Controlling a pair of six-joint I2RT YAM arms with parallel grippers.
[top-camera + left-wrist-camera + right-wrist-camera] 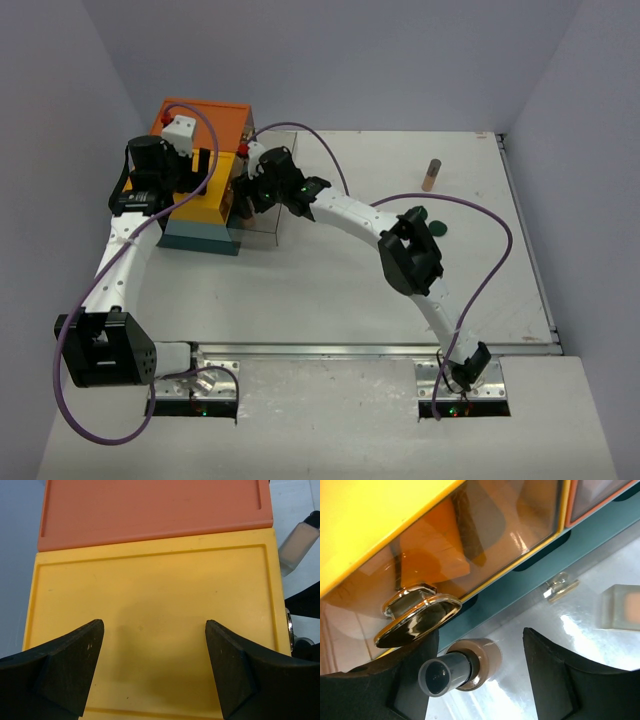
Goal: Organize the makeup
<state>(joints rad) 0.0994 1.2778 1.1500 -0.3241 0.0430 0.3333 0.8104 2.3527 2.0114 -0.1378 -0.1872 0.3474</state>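
A tan bottle with a grey cap [470, 666] lies inside the pulled-out clear drawer [258, 222], between the fingers of my open right gripper [480, 635]; the right finger stands apart from it. A square bottle of pale beige liquid [621, 607] lies in the same drawer and also shows in the left wrist view [299, 540]. My right gripper [246, 192] is at the drawer's front. My left gripper [205, 165] is open and empty above the yellow tier [150, 585]. Another tan bottle [431, 175] stands at the far right. Dark green discs [428, 216] lie near it, partly hidden by the right arm.
The orange-yellow-teal drawer box [205, 120] stands at the back left. A chrome knob [415, 616] on the yellow drawer sits just above my right gripper's left finger. A smaller knob [560, 587] is on the teal tier. Cables loop over both arms.
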